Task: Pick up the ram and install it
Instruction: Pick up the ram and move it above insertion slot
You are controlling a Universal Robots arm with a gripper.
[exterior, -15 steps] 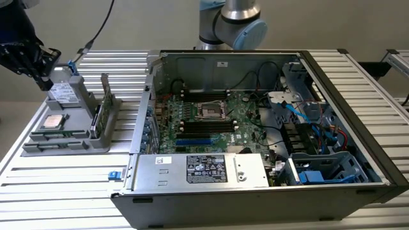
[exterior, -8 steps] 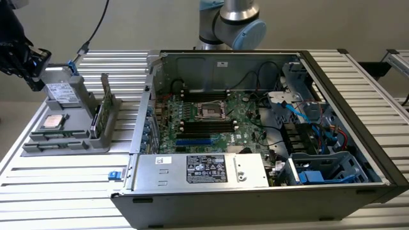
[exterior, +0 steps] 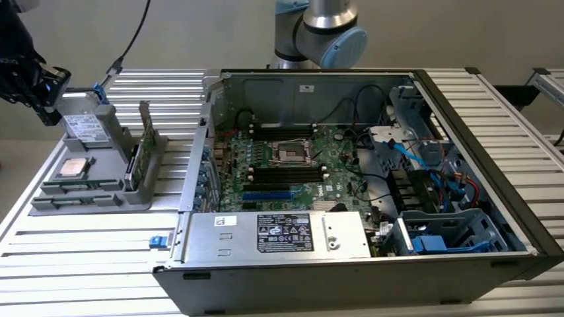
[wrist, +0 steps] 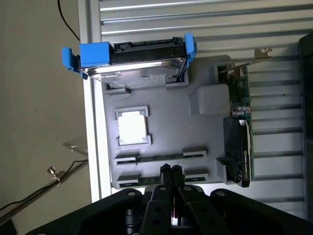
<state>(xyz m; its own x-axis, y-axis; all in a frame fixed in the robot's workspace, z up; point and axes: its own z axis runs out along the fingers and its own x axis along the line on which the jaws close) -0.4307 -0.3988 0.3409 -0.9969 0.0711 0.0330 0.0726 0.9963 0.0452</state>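
Two ram sticks stand on edge in the grey tray (wrist: 166, 132): one ram stick (wrist: 159, 157) farther from my fingers and another (wrist: 146, 180) closer to them. My gripper (wrist: 171, 169) hovers above the tray, over the closer stick, with its two black fingers pressed together and nothing between them. In the exterior view the gripper (exterior: 46, 109) hangs high over the tray's near end, at the exterior view's left. The open computer case (exterior: 352, 185) holds the motherboard with its black memory slots (exterior: 282, 173).
The tray also carries a hard drive in blue brackets (wrist: 134, 66), a square silver processor (wrist: 132, 126) and an upright green card with a black cooler (wrist: 239, 147). The case's metal walls (exterior: 198, 165) rise between the tray and the motherboard. Cables (exterior: 405, 152) crowd the case's right side.
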